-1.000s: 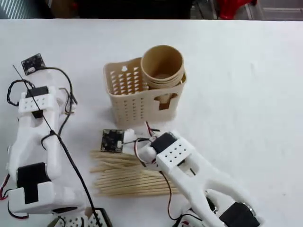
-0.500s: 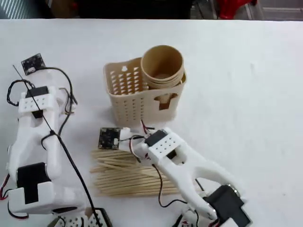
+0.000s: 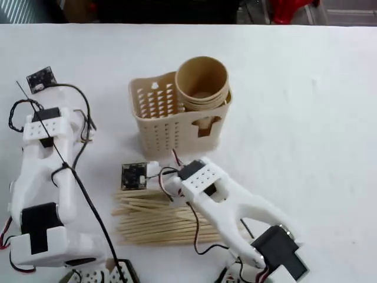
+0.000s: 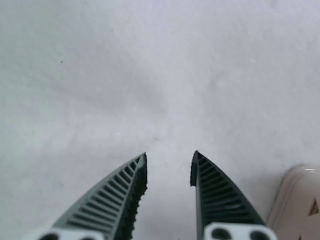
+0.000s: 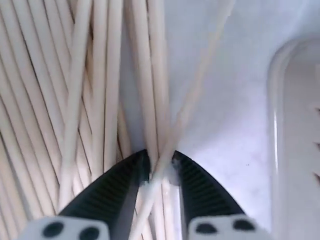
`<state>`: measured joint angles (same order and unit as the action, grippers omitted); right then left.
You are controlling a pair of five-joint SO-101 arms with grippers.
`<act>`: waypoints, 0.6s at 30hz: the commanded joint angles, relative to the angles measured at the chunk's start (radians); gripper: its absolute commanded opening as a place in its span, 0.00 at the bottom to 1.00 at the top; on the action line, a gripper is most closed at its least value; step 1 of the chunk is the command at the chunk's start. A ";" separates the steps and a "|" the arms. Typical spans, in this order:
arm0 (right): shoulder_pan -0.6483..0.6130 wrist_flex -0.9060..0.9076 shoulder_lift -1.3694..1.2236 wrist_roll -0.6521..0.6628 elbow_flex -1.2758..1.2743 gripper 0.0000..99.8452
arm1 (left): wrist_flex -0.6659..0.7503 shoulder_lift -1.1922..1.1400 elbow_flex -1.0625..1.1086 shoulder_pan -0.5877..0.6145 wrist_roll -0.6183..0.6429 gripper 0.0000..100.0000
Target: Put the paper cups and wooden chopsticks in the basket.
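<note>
Wooden chopsticks (image 3: 150,219) lie in a loose pile on the white worktop (image 3: 306,106), just in front of the basket (image 3: 171,130) and apart from it. Sticks mostly parallel, a few crossed.

Paper cups (image 3: 202,79): nested stack, upright, inside the basket at its right end. The top rim stands above the basket wall.

Right arm (image 3: 221,197): stretched over the right part of the pile, wrist at the pile's far edge, close to the basket's front wall.

Right hand (image 5: 157,167): clenched on chopsticks. Jaws nearly together, with two or three sticks pinched between the tips; one of them runs diagonally across the others. Exact count unclear. The rest of the pile lies fanned out beside the jaws, and the pale basket wall is close on the other side.

Left arm (image 3: 44,171): along the left edge of the worktop, well apart from basket and pile.

Left hand (image 4: 169,167): released, jaws apart, over bare worktop.
</note>
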<state>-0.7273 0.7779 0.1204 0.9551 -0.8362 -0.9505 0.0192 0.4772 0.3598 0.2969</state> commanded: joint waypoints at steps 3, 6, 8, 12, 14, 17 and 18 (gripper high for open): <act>0.012 0.018 -0.008 0.006 0.017 0.02 | 0.017 0.050 -0.012 0.010 0.006 0.16; 0.007 0.085 0.027 0.014 0.017 0.02 | 0.017 0.050 -0.012 0.010 0.006 0.16; 0.005 0.143 0.077 0.015 0.017 0.02 | 0.017 0.050 -0.012 0.010 0.006 0.16; 0.013 0.200 0.170 0.061 0.005 0.02 | 0.017 0.050 -0.012 0.010 0.006 0.16; 0.013 0.211 0.191 0.109 -0.018 0.02 | 0.017 0.050 -0.012 0.010 0.006 0.16; 0.013 0.165 0.186 0.097 -0.049 0.02 | 0.017 0.050 -0.012 0.010 0.006 0.16; 0.013 0.153 0.182 0.072 -0.052 0.02 | 0.017 0.050 -0.012 0.010 0.006 0.16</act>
<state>-0.7288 0.9590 0.2723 1.0487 -0.8869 -0.9505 0.0192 0.4772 0.3598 0.2969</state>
